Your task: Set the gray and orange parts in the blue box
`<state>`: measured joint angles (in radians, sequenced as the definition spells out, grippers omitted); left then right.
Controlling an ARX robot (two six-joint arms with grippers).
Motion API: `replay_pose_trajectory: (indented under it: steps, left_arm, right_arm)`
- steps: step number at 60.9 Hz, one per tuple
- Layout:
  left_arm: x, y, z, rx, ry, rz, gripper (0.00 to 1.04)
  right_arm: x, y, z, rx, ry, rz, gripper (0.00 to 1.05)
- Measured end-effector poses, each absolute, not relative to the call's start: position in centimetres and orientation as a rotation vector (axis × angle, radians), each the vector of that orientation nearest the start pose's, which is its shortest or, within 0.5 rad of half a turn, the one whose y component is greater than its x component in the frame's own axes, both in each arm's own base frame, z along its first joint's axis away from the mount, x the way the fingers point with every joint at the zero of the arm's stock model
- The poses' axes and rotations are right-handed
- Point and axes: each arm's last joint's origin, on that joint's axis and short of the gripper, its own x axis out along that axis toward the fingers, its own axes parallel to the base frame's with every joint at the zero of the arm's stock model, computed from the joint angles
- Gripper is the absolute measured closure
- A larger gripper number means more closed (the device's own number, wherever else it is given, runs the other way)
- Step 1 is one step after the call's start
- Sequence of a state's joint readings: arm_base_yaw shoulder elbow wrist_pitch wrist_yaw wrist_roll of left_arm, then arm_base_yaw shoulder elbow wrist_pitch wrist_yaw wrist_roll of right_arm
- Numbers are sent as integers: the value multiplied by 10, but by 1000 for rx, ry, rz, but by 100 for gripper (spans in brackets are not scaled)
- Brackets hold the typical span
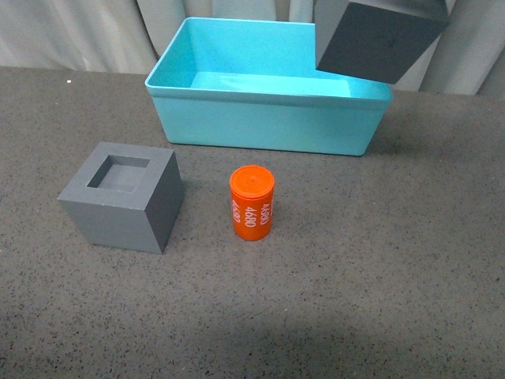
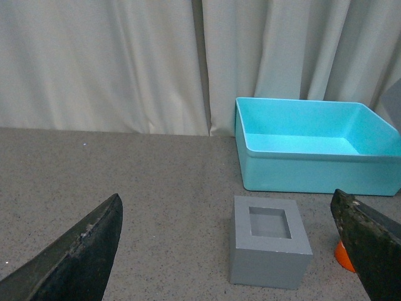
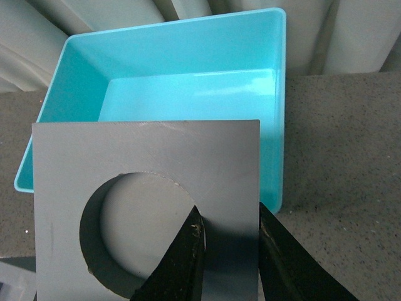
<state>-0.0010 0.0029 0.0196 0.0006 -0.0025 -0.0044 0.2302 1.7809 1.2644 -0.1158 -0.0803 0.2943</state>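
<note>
Tabletop: dark gray, speckled, matte. Three items rest on it.

Blue box: near the table's back edge, flat on its base, open side up.

Gray cube with square recess: on the near side of the box, off its left corner and well apart from it. Recess faces up; cube is turned slightly against the box's long wall.

Orange cylinder: upright, on the near side of the box's middle, apart from it. White numbers on its side.

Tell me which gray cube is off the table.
The round-recess cube, held by the right gripper near the box; the square-recess cube sits on the table.
</note>
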Motion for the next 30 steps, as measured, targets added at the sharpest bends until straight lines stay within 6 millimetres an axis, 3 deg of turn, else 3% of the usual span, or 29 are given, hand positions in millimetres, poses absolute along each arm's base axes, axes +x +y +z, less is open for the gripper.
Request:
replay_pose_trajectory:
  steps: [14, 30]
  left_arm:
    - [97, 0, 170, -4, -17, 1, 7]
    - [97, 0, 170, -4, -17, 1, 7]
  right_arm:
    - [428, 111, 214, 209, 723, 181, 87]
    - [452, 116, 186, 194, 746, 140, 87]
